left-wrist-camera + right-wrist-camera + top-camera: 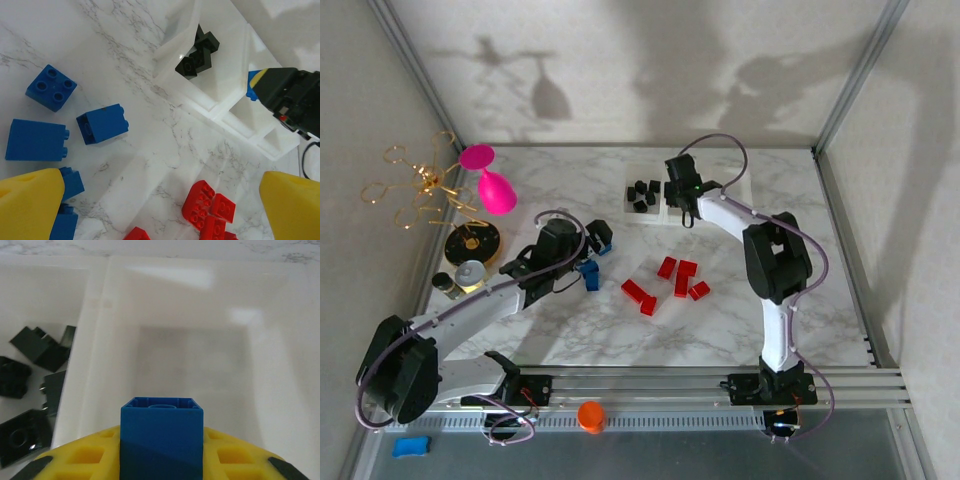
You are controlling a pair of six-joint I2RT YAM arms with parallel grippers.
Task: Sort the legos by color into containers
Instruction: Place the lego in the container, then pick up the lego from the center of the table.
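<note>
The clear three-compartment tray (pixel 738 182) stands at the back of the marble top. Several black legos (pixel 642 192) lie in its left compartment. My right gripper (pixel 682 195) hangs over the middle compartment (pixel 190 355), shut on a blue lego (pixel 161 432) between its yellow fingers. Several red legos (pixel 672 282) lie loose in the middle of the table. Blue legos (pixel 102 123) lie to the left. My left gripper (pixel 160 210) hovers above the blue legos, left of the red legos (pixel 207 205), open, nothing between its fingers. It sits left of centre (pixel 592 250).
A pink goblet (pixel 492 185), a gold wire stand (pixel 420 185), a black-and-gold disc (pixel 472 240) and a small jar (pixel 470 275) crowd the left side. An orange knob (pixel 590 415) and a blue block (pixel 410 446) lie off the marble, beyond the front rail.
</note>
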